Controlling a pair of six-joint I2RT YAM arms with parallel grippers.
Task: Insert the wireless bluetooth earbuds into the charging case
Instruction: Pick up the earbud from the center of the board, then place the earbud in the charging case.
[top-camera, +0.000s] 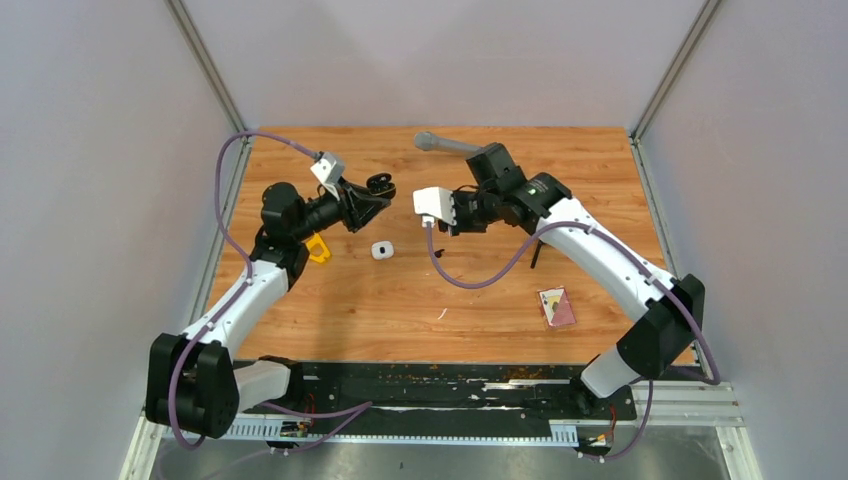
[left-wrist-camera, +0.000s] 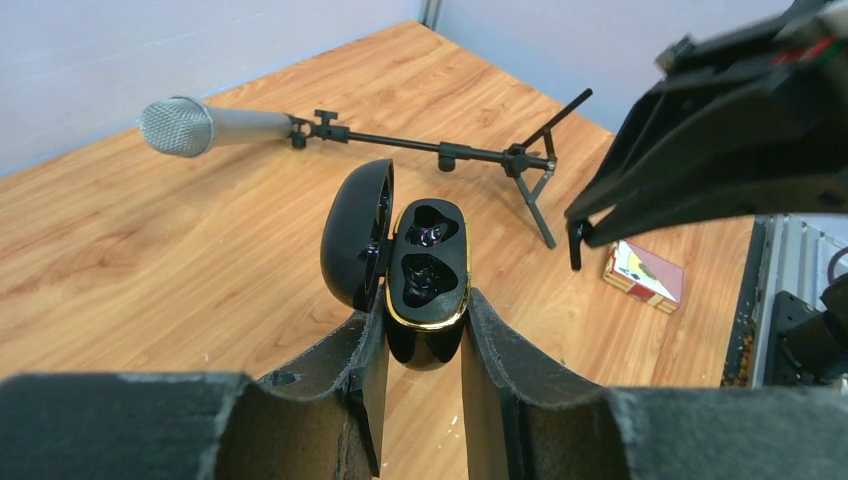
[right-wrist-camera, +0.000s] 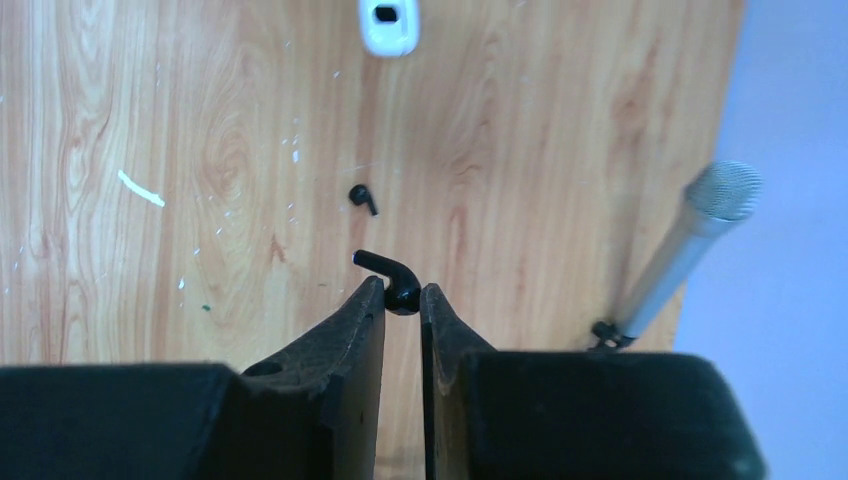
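Note:
My left gripper (left-wrist-camera: 425, 310) is shut on a glossy black charging case (left-wrist-camera: 428, 270) with a gold rim, held above the table. Its lid (left-wrist-camera: 356, 232) is swung open to the left and both wells show dark. From above, the left gripper (top-camera: 372, 195) and the case (top-camera: 379, 184) sit left of centre. My right gripper (right-wrist-camera: 402, 290) is shut on a black earbud (right-wrist-camera: 390, 272), pinching its bulb while the stem sticks out to the left. A second black earbud (right-wrist-camera: 364, 197) lies on the wood just beyond. The right gripper (top-camera: 447, 226) hangs beside the case.
A small white case (right-wrist-camera: 388, 22) lies on the wood between the arms. A microphone (left-wrist-camera: 190, 127) on a black tripod lies across the back of the table. A red card box (top-camera: 557, 306) is at the right, a yellow object (top-camera: 318, 247) under the left arm, a white sliver (right-wrist-camera: 140, 188) near the front.

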